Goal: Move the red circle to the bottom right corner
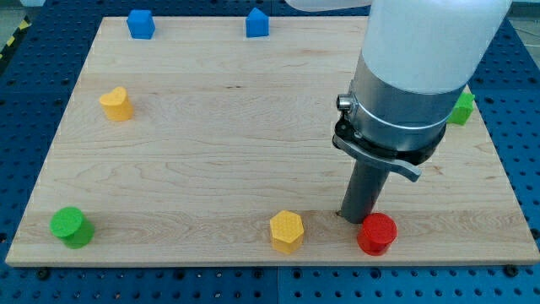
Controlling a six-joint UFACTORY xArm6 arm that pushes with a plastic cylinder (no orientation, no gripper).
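The red circle lies near the bottom edge of the wooden board, right of the middle and left of the bottom right corner. My tip rests on the board just to the upper left of the red circle, touching or almost touching it. The arm's grey and white body hangs over the board's right part and hides what lies under it.
A yellow hexagon lies left of the red circle. A green cylinder is at the bottom left. A yellow block is at the left. Two blue blocks sit along the top edge. A green block peeks out at the right edge.
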